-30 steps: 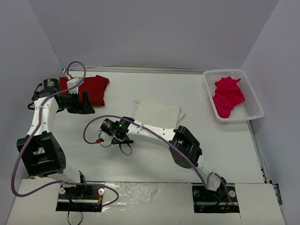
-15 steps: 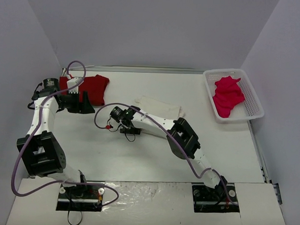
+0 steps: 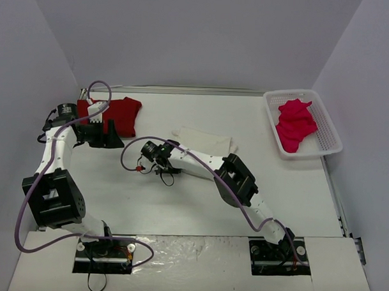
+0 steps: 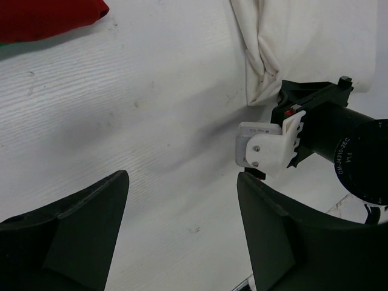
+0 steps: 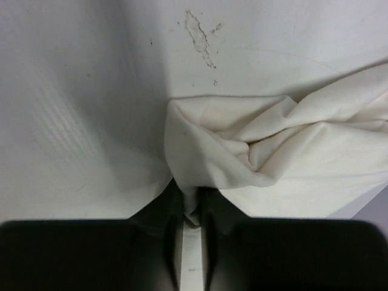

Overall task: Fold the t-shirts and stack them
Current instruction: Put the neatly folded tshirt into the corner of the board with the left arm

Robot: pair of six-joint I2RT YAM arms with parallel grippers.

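**Right gripper** [image 5: 191, 206]: jaws nearly together, pinching a thin fold at the near corner of the cream-white t-shirt [image 5: 273, 151].

**Risk:** the bite is taking in only a sliver of cloth, probably a single layer. A pull could be slipping the corner free, or dragging the bunched shirt across the table [image 5: 73, 91] instead of spreading it. The creases gathering just beyond the fingertips could be setting into a crooked fold.

**Position:** the shirt is lying rumpled on the table, fanning away from the fingertips and to their right, touching them at the pinched corner.

**Left gripper** [image 4: 182, 233]: jaws standing wide, holding nothing, hovering over the table just beside the red t-shirt [image 3: 119, 114], apart from the cream one.

**Pinkish-red t-shirt** [image 3: 294, 123]: lying crumpled in the basket [image 3: 335, 143], at the far right.
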